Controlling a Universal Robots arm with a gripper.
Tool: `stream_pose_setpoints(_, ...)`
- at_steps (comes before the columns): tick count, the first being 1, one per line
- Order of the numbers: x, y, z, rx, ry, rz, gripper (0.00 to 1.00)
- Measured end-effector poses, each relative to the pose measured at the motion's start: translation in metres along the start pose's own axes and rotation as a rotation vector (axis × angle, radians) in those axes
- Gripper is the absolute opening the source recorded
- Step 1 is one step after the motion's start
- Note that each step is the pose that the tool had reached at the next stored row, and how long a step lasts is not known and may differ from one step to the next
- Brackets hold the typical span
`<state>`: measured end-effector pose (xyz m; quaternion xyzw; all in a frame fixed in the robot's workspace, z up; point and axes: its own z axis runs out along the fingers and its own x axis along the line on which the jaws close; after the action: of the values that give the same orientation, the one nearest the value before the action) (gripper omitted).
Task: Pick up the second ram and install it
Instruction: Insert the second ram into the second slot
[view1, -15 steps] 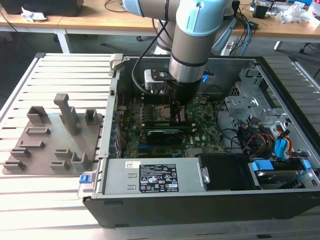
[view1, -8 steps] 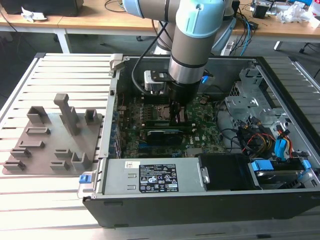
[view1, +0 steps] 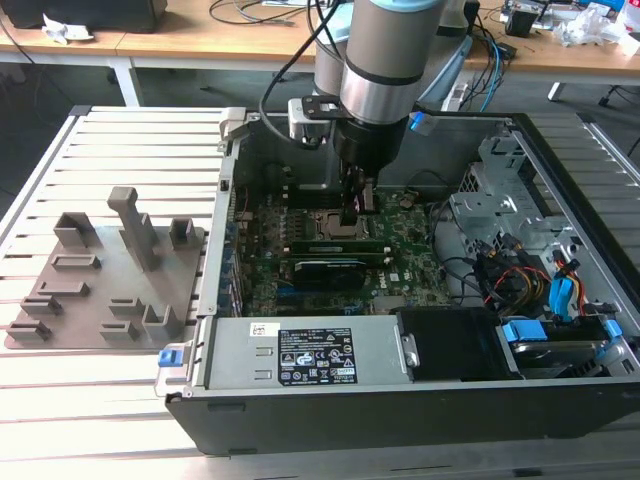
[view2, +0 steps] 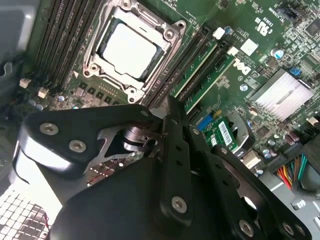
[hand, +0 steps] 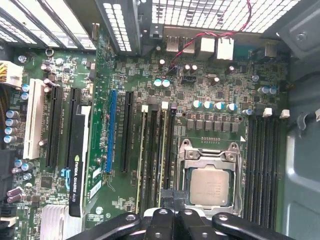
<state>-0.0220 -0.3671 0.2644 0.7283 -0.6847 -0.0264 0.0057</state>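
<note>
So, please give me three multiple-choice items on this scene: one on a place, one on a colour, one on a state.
1. Where is the gripper?
A) over the grey tray
B) inside the case, above the motherboard
C) over the desk

2. What colour is the motherboard?
A) green
B) red
C) white

3. How is the CPU?
A) under a fan
B) bare, seated on the motherboard
C) lying outside the case

Key:
1 B, the exterior view shows the gripper down in the case.
2 A, both wrist views show a green board.
3 B, its metal lid is uncovered.
</note>
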Motion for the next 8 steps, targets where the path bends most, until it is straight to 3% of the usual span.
stream_pose_setpoints(8,0.0,0.0,-0.0001,-0.0001,-0.0003,0.0,0.11)
